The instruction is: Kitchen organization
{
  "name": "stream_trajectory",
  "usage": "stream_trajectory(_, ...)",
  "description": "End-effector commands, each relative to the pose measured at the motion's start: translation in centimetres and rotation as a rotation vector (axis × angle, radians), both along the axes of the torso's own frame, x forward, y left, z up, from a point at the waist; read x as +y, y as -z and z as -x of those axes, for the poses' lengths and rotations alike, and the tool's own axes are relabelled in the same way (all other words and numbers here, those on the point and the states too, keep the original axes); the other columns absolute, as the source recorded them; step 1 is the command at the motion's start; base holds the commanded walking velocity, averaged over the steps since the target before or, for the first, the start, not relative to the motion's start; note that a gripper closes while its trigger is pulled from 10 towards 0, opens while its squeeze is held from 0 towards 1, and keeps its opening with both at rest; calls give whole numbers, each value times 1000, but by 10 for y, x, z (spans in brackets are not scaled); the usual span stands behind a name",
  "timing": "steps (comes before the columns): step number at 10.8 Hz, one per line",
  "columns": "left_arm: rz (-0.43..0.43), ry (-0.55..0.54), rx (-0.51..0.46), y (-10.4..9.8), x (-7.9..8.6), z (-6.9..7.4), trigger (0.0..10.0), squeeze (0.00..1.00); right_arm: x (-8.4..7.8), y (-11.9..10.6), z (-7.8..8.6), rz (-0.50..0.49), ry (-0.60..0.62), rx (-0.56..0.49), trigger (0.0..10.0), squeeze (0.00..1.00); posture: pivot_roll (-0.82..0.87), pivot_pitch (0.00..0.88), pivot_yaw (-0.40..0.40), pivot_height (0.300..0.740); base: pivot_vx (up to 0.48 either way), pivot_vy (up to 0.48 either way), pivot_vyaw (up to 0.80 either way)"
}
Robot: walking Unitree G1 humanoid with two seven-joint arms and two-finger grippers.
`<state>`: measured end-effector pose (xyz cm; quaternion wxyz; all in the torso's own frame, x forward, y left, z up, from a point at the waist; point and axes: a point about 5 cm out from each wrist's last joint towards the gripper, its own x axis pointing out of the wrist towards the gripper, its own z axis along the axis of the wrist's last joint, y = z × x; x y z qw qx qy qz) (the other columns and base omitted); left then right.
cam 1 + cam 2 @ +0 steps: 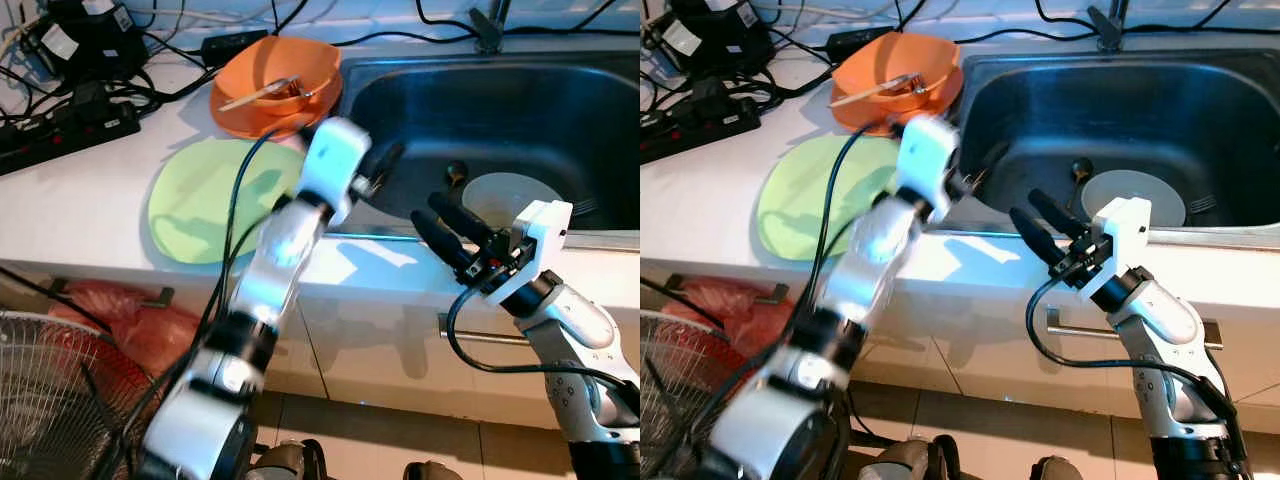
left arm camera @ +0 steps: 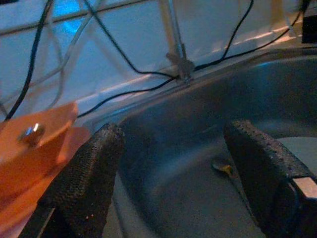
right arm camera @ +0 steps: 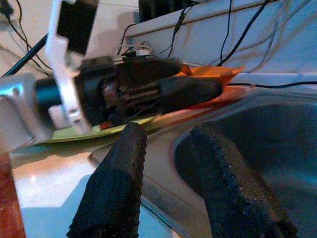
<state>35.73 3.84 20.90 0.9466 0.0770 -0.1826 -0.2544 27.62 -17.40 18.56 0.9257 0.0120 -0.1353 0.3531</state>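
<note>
Approach step, nothing grasped yet. Left gripper (image 1: 385,165) hovers at sink (image 1: 560,110) rim, fingers wide & empty. Right gripper (image 1: 440,228) over counter (image 1: 90,200) edge, narrow gap, empty. White plate (image 1: 505,198) lies in sink; orange bowl (image 1: 275,85) & green plate (image 1: 205,205) on counter. Next, prob: right gripper reaches plate rim.

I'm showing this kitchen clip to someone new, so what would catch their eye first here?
Probably the orange bowl with a utensil in it, on the white counter beside the steel sink, with a flat green plate in front of it. Next, the two silver arms: the left gripper reaches with open fingers over the sink's near corner, and the right gripper hovers open at the front rim. A pale plate lies in the basin.
</note>
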Motion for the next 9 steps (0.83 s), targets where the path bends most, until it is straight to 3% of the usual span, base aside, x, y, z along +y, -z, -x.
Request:
stream_trajectory(1,16,-12,-30,0,3,4,10000,0,1,7,0,-3,2,28,10000,0,-22,134,131,740,0,0,0)
stream_trajectory(5,57,-29,-31,-1,2,5,10000,0,1,6,-2,-24,22,14,10000,0,-25,135,130,740,0,0,0)
stream_trajectory(9,59,-94,-33,11,8,8,10000,0,-6,-3,-20,-131,253,-39,10000,0,-28,136,127,740,0,0,0)
